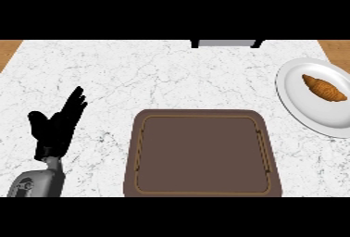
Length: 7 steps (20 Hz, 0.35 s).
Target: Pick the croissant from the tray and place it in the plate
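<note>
The golden-brown croissant (325, 87) lies on the white plate (308, 104) at the counter's right edge. The brown tray (202, 154) sits in the lower middle of the counter with nothing on it. My left hand (57, 126) rests open at the left, fingers straight and pointing up, well apart from the tray. My right hand does not show in the head view.
The white marble counter (157, 74) spreads around the tray and plate. A grey object (226, 43) stands at the counter's far edge, top middle. Wooden floor shows at both upper corners.
</note>
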### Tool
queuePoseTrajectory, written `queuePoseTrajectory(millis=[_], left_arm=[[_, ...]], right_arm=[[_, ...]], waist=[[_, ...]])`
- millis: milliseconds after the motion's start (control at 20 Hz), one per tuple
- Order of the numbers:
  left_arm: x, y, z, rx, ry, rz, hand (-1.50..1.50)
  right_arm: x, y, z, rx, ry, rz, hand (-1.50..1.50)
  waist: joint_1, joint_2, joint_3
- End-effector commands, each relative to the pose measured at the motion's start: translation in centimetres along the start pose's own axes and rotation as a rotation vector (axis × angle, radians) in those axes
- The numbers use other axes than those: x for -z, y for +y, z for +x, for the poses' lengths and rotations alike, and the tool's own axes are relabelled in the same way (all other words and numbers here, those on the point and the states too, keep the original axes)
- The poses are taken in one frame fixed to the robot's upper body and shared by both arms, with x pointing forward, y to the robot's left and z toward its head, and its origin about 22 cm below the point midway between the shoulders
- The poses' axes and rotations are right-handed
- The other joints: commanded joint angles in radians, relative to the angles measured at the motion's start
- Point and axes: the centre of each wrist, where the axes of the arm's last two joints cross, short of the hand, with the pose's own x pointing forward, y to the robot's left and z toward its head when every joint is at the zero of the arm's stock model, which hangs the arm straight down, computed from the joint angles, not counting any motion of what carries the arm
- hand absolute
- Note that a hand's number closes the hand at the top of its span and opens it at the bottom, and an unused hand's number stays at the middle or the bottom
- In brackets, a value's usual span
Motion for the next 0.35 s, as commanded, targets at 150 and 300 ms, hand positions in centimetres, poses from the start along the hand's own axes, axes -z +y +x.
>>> queuePoseTrajectory(millis=[150, 300], left_arm=[[1.1, 1.3, -0.3, -0.018, 0.026, 0.003, 0.00], [0.2, 0.5, 1.1, -0.002, 0.007, 0.006, 0.00]], right_arm=[[0.0, -3.1, -0.6, -0.052, 0.038, -0.011, -1.50], [-0.1, -3.4, -2.5, -0.067, 0.072, -0.006, -1.50]], waist=[[-0.001, 0.001, 0.000], [0.004, 0.001, 0.000]])
